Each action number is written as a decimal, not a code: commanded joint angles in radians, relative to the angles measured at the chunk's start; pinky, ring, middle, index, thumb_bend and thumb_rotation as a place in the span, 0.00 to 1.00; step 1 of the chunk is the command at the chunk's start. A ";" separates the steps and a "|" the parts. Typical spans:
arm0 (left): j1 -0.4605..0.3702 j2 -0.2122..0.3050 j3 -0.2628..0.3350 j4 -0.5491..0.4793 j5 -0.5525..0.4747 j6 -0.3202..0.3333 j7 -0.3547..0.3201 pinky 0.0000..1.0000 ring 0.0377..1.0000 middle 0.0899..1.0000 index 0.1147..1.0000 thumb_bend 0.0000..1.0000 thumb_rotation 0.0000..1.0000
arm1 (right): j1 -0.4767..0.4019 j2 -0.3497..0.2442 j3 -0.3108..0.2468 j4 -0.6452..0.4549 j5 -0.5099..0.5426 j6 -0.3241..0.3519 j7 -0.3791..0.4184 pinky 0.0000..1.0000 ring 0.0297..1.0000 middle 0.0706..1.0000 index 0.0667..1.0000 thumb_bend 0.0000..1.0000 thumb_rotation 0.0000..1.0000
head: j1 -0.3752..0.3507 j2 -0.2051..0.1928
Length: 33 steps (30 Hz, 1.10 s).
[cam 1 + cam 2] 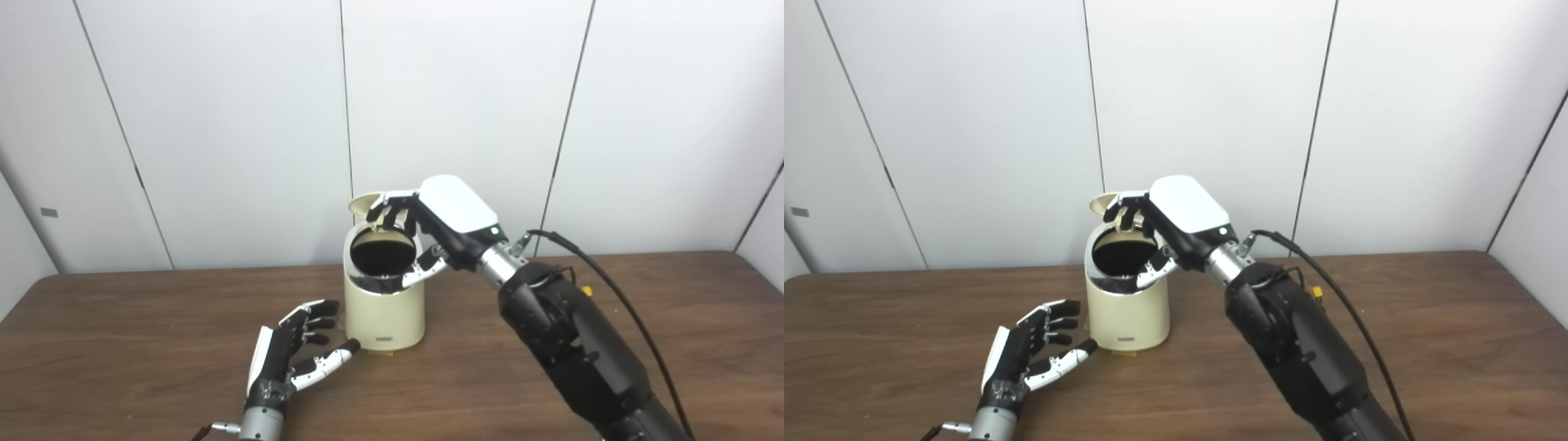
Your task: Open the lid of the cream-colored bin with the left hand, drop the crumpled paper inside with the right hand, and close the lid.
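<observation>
1. Right hand (429, 229): positioned over the mouth of the cream-colored bin (384, 306), palm down. Its fingers (392, 211) reach across the opening to the raised lid (365, 207) and appear to touch it; the thumb (422, 272) lies along the near right rim. No paper is visible in this hand. The fingers are apart and appear to hold nothing.
2. Left hand (1029, 352): is held low above the table (122, 343), just beside the bin's lower left side, palm toward the bin. Fingers are spread and hold nothing. The thumb tip (1087, 349) is close to the bin base; contact cannot be confirmed.
3. Bin: stands upright near the table's centre. The lid is tipped up at the rear and the interior shows dark.
4. Crumpled paper: not visible in either view. It may lie inside the dark opening; this cannot be confirmed.
5. Step in hand (judgement): the right hand is finishing opening the lid.
6. Next move (judgement): open the right hand and withdraw it from the bin, leaving the lid up.
</observation>
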<state>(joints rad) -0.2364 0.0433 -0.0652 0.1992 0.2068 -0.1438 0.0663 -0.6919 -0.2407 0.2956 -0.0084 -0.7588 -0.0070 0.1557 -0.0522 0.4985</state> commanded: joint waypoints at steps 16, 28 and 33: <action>0.008 0.002 -0.003 0.003 0.010 -0.018 0.009 0.65 0.72 0.75 0.72 0.73 0.21 | 0.223 0.019 -0.243 -0.228 0.292 0.162 0.020 0.37 0.54 0.72 0.73 0.85 0.07 | 0.024 -0.007; -0.002 -0.002 0.001 0.023 -0.005 -0.044 0.009 0.60 0.70 0.75 0.73 0.72 0.18 | 0.386 0.023 -0.308 -0.178 0.551 0.143 0.048 0.61 0.76 0.87 0.90 0.95 0.31 | 0.048 -0.013; -0.006 -0.003 0.000 0.031 -0.002 -0.053 0.015 0.59 0.70 0.74 0.74 0.73 0.19 | 0.391 0.065 -0.320 -0.072 0.618 0.002 0.001 0.59 0.74 0.84 0.87 0.86 0.18 | 0.061 -0.019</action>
<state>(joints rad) -0.2390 0.0421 -0.0638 0.2070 0.2014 -0.1553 0.0679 -0.2648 -0.1760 -0.0177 -0.0669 -0.1599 0.0711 0.1847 0.0061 0.4801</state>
